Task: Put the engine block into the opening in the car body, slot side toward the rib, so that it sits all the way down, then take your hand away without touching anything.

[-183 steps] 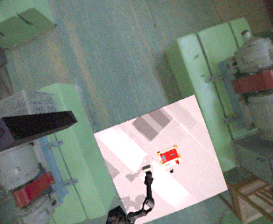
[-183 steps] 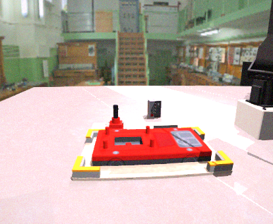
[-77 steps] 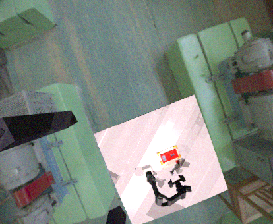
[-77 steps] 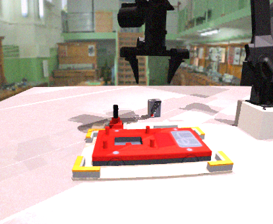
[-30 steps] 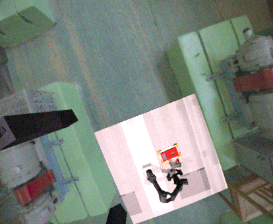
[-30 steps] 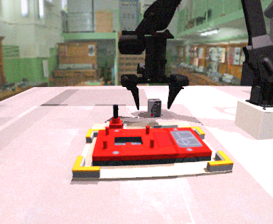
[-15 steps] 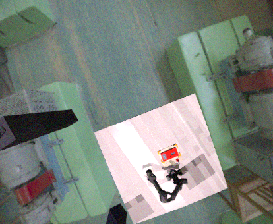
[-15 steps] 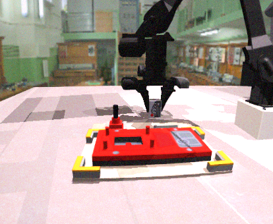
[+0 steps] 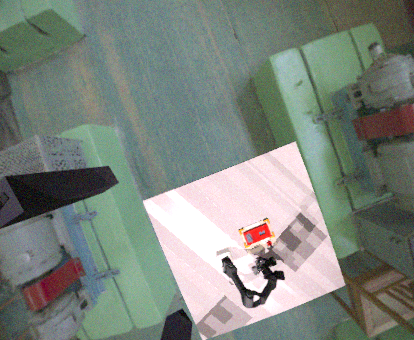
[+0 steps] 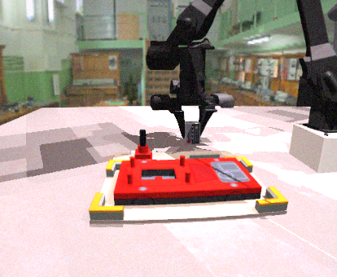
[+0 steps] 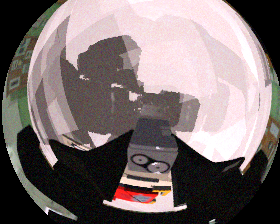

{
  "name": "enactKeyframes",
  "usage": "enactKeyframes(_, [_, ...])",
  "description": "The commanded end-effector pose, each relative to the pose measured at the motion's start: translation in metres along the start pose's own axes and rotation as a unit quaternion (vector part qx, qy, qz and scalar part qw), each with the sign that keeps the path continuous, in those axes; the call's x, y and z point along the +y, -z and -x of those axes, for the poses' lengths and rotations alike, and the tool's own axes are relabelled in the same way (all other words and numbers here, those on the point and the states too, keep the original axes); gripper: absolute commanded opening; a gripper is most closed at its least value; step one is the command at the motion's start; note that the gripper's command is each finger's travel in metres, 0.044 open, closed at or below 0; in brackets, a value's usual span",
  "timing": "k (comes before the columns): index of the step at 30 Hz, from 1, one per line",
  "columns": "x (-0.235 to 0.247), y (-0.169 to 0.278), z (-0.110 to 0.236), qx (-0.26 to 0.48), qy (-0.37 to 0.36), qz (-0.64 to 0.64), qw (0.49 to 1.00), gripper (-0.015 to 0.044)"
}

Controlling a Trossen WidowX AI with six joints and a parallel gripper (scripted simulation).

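The grey engine block is upright between the fingertips, behind the car body; whether its underside touches the surface cannot be told. Two round marks show on its face in the wrist view. My gripper points down and is shut on the block, a finger on each side. The red car body lies flat nearer the exterior camera. Its rectangular opening is uncovered, with a small red rib at its near edge. The top view shows the fingers too small to read.
The car body sits within a pale base with yellow-topped corner brackets. Red pegs stand up around the opening. A red piece with a black post stands behind the body. The arm's white base block is at the right.
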State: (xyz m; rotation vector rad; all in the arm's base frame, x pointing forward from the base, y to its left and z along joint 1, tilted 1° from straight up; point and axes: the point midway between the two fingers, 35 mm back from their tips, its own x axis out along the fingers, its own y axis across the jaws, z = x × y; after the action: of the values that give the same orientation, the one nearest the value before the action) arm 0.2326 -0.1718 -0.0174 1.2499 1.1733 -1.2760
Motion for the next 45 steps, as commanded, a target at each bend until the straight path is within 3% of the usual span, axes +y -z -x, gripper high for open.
enactKeyframes(1, [0.004, -0.002, 0.012, -0.004, -0.005, -0.003, 1.000, 0.0000])
enactKeyframes(39, [-0.006, 0.008, 0.129, -0.001, -0.006, -0.001, 1.000, 0.0000])
enactKeyframes(45, [-0.006, 0.008, 0.124, -0.001, -0.006, -0.001, 1.000, 0.0000])
